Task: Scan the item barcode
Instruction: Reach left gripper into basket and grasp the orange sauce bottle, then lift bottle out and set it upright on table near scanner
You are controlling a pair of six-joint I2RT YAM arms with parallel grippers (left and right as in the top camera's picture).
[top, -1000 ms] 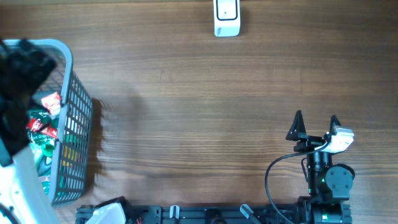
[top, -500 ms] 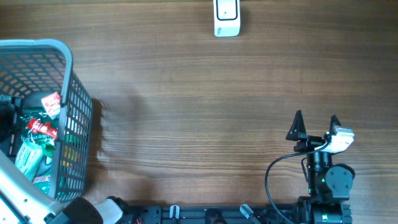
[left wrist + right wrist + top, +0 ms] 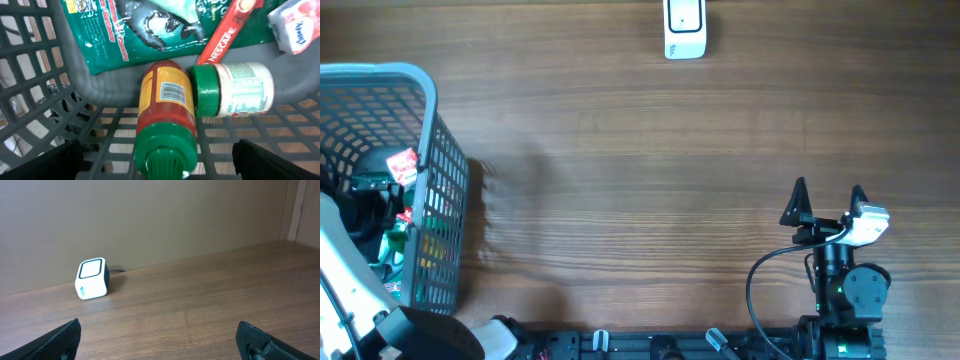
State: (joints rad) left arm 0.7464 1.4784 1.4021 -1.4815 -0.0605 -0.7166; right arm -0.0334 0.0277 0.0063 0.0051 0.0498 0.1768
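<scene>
Lying in the basket, the sauce bottle sits centred below the left tool, spread wide.

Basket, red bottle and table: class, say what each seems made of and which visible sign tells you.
Basket: matte grey plastic, judging by its moulded grid walls. Red bottle: probably glossy plastic, with highlights on its green cap. Table: wood or wood-look laminate; brown grain lines.

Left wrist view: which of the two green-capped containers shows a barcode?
The red bottle with yellow label; the white jar beside it shows only small print.
</scene>
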